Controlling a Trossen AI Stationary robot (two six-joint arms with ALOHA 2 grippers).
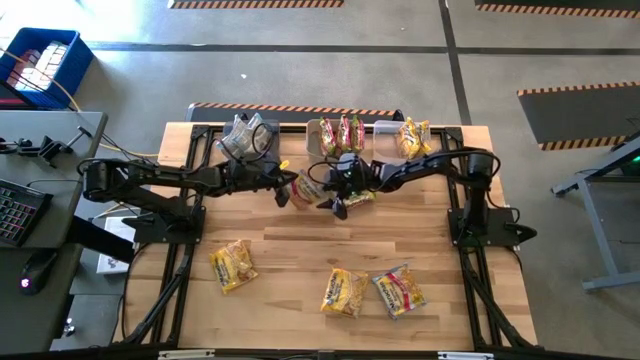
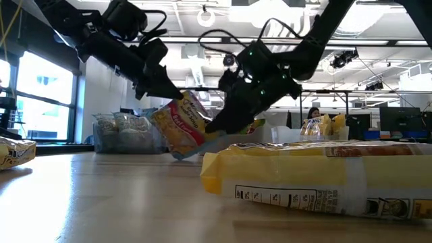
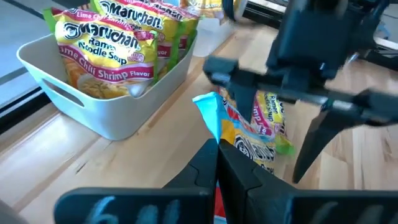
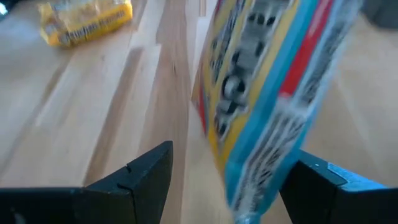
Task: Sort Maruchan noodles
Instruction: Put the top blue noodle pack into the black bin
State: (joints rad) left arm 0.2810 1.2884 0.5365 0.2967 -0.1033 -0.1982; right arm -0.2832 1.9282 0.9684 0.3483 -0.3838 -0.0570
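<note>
At the centre of the high view, above the wooden worktop (image 1: 300,265), the left end effector (image 1: 287,189) is clamped shut on one edge of a yellow, red and blue Maruchan packet (image 1: 303,189) and holds it off the surface, while the right end effector (image 1: 338,203) stands with its fingers spread wide on either side of the same packet (image 4: 273,106), not yet closed on it. The handover looks fragile: the held packet (image 2: 181,126) hangs tilted from a thin crinkly edge, so it could slip free if the left lets go before the right has closed, or crumple or tear if both pull at once. The two arms are also very close and could knock together. In the left wrist view, upper left, a grey bin (image 3: 99,102) holds packets (image 3: 102,53) reading "Maruchan Ramen Noodle Soup" and "Lime Chili Shrimp Flavor". Another packet (image 3: 270,121) lies on the worktop beneath the right arm. Three loose packets (image 1: 232,265) wait along the lower part of the high view, with other bins of noodles (image 1: 412,137) at the far edge, upper centre.
</note>
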